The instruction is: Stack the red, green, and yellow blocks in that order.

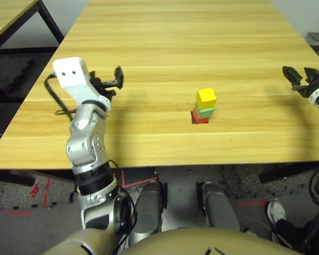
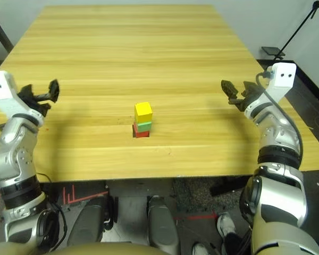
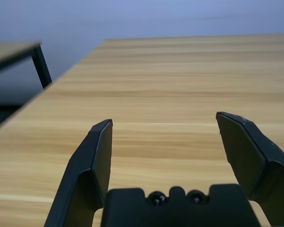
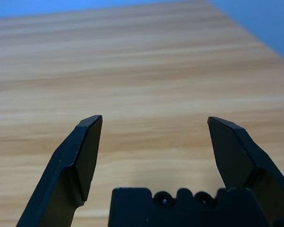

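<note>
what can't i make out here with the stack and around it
- Red block: its top, in both eye views, under the green block
- Green block's top, in both eye views, under the yellow block
- Black mark: its middle, in both eye views, behind the red block

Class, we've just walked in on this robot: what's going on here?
Nobody is handling anything: the left gripper and right gripper are both open and empty, off to either side. Between them the blocks stand stacked on the table: red at the bottom, green in the middle, yellow on top.
</note>
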Controlling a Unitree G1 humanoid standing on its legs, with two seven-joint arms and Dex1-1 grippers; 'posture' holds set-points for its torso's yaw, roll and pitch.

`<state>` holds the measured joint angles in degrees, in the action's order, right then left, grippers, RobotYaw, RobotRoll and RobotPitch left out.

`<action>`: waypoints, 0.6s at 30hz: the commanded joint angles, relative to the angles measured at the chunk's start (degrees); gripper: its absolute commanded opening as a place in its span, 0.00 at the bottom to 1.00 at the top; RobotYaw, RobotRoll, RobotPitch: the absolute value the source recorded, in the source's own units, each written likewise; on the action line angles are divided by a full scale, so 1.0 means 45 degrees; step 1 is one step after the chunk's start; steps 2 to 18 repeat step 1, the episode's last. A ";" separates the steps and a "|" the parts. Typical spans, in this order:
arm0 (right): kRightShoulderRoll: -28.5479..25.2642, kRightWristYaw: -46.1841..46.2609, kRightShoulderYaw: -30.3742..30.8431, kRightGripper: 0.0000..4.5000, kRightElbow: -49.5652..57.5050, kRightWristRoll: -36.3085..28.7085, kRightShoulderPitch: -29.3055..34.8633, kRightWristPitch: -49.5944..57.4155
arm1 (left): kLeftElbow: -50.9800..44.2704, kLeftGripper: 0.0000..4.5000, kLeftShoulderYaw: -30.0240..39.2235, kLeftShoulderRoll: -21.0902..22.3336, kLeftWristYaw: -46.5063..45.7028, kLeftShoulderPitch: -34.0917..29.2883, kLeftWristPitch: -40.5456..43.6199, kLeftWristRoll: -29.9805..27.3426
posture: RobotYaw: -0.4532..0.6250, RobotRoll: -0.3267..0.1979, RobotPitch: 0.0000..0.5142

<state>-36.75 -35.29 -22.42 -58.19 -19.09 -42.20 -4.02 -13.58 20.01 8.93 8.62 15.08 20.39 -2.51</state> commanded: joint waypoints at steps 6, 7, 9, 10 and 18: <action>0.0035 -0.0140 0.0000 1.00 -0.0974 0.0305 -0.0002 -0.1196 | 0.0782 0.99 -0.0267 0.0214 -0.0293 -0.0526 -0.1305 0.0311 | 0.58 0.32 0.15; 0.0035 -0.0140 0.0000 1.00 -0.0974 0.0305 -0.0002 -0.1196 | 0.0782 0.99 -0.0267 0.0214 -0.0293 -0.0526 -0.1305 0.0311 | 0.58 0.32 0.15; 0.0035 -0.0140 0.0000 1.00 -0.0974 0.0305 -0.0002 -0.1196 | 0.0782 0.99 -0.0267 0.0214 -0.0293 -0.0526 -0.1305 0.0311 | 0.58 0.32 0.15; 0.0035 -0.0140 0.0000 1.00 -0.0974 0.0305 -0.0002 -0.1196 | 0.0782 0.99 -0.0267 0.0214 -0.0293 -0.0526 -0.1305 0.0311 | 0.58 0.32 0.15; 0.0035 -0.0140 0.0000 1.00 -0.0974 0.0305 -0.0002 -0.1196 | 0.0782 0.99 -0.0267 0.0214 -0.0293 -0.0526 -0.1305 0.0311 | 0.58 0.32 0.15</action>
